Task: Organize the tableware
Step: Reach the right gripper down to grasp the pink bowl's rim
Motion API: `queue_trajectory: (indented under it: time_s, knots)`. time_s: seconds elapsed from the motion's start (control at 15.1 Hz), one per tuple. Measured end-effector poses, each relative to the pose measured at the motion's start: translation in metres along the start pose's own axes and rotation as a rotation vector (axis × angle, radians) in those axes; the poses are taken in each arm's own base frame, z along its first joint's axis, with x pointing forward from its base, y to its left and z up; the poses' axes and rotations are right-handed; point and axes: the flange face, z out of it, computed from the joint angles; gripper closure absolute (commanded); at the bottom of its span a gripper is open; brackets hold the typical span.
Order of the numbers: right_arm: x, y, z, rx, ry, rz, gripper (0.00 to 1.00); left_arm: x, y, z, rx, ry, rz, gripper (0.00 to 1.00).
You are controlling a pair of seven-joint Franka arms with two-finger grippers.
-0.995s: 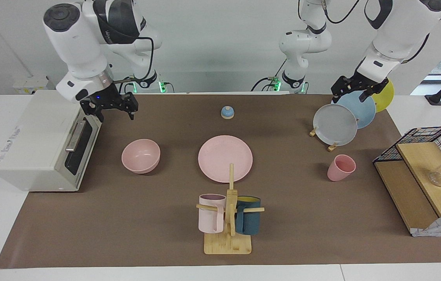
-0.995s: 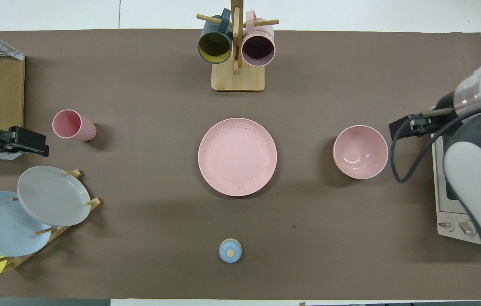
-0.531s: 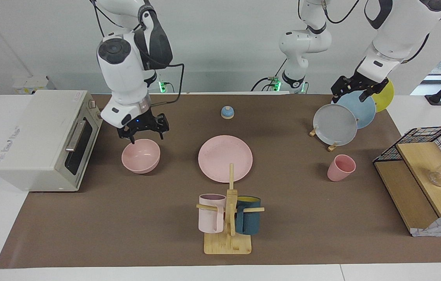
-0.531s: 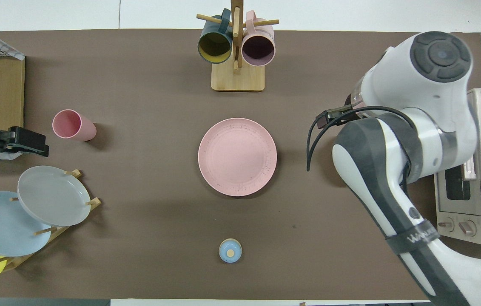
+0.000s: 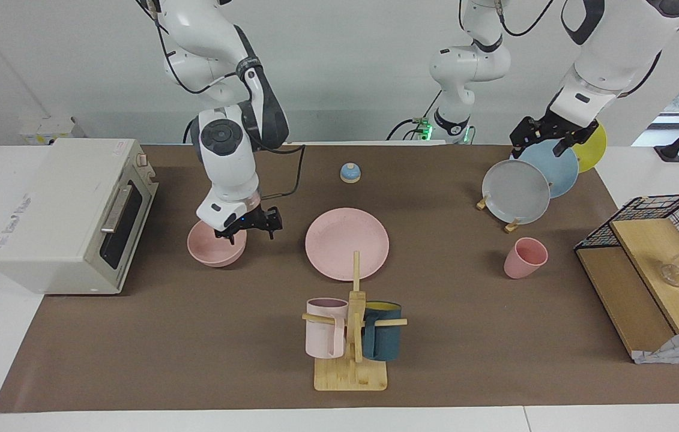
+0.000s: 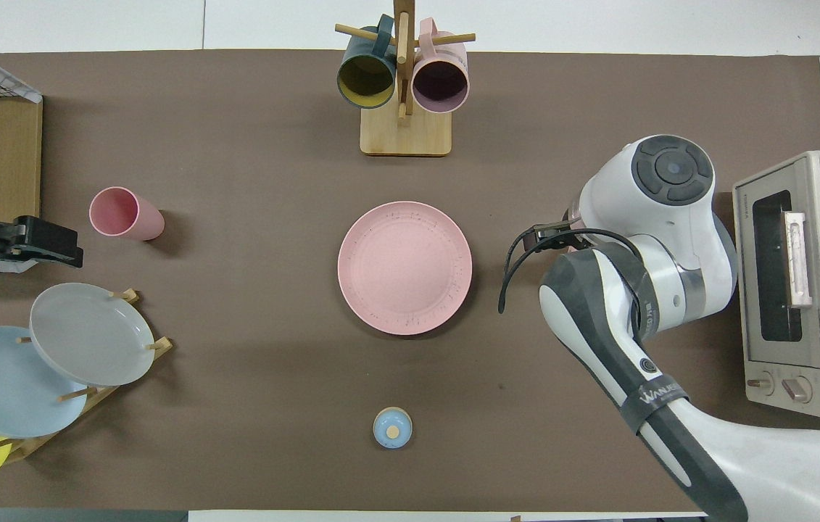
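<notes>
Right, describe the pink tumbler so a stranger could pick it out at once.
Start at the wooden stand of grey, blue and yellow plates at the left arm's end of the brown mat. Just farther from the robots stands the small matte pink tumbler cup. Unlike the mugs on the wooden rack, it has no handle.

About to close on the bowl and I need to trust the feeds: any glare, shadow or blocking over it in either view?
Facing view: even light, no glare; the bowl shows except its rim under the right hand, soft shadow on the mat. Overhead view: sharp, but the right arm hides the bowl entirely. The left hand waits over the plate rack.
</notes>
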Motion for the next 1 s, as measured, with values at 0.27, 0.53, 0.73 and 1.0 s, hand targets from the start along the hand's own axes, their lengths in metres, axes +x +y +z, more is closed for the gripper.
queue_trajectory:
  time_s: [0.27,0.53,0.73,1.0]
  knots:
    - [-0.016,0.010,0.023,-0.001,-0.019,0.035,0.25,0.000,0.000,0.000,0.000,0.000,0.000,0.00]
    - [-0.021,0.011,0.031,-0.004,-0.033,0.035,0.72,0.000,0.000,0.000,0.000,0.000,-0.001,0.00]
    - [-0.021,0.011,0.032,-0.004,-0.035,0.035,0.96,0.000,0.000,0.000,0.000,0.000,-0.001,0.00]
    - [-0.022,0.012,0.029,-0.010,-0.031,0.031,1.00,0.000,0.000,0.000,0.000,0.000,-0.001,0.00]
